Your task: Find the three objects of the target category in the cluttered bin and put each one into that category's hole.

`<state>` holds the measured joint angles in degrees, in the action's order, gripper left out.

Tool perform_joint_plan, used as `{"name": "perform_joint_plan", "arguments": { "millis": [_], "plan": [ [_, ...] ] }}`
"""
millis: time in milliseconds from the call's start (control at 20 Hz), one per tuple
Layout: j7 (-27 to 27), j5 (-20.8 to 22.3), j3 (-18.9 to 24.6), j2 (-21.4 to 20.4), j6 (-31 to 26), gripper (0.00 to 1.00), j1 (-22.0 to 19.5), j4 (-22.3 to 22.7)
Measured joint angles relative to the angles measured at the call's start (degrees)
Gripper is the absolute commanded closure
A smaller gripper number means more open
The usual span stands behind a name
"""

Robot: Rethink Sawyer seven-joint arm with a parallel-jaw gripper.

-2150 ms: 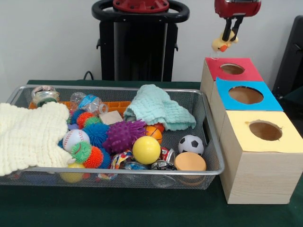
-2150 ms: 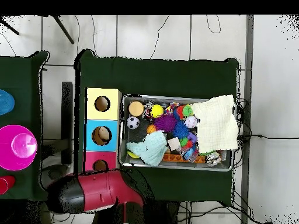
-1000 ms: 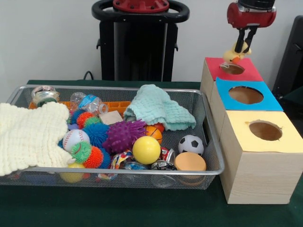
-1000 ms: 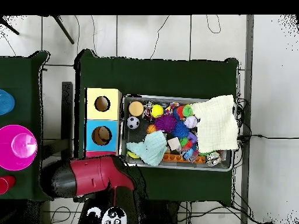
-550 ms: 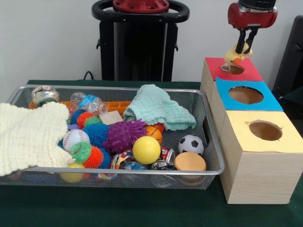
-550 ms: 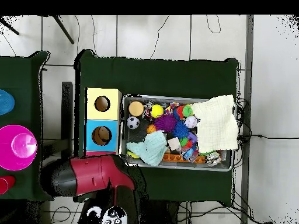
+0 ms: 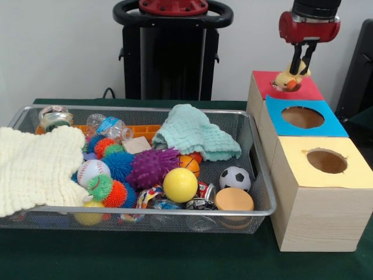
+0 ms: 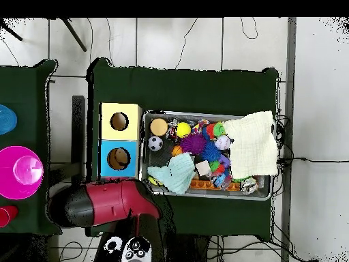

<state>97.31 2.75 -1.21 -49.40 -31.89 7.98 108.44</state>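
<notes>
Gripper (image 7: 301, 69) stays pinched on the yellow rubber duck (image 7: 287, 80), which I have lowered from mid-air until it sits in the red box's hole (image 7: 287, 85), far right, so release comes next.

Front view: raised camera angled down at the table, close to the wire bin (image 7: 256, 175) and boxes (image 7: 317, 192). Overhead view: high camera looking straight down, farther off. Both share the bin (image 8: 144, 153), boxes (image 8: 120, 140) and green table (image 8: 204, 89).
</notes>
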Motion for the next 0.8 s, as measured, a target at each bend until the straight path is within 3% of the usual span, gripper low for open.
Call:
{"name": "perform_joint_plan", "arguments": {
  "millis": [800],
  "plan": [
    [0.0,0.0,-0.1,1.1,0.9,1.0,-1.3,0.3]
  ]
}}
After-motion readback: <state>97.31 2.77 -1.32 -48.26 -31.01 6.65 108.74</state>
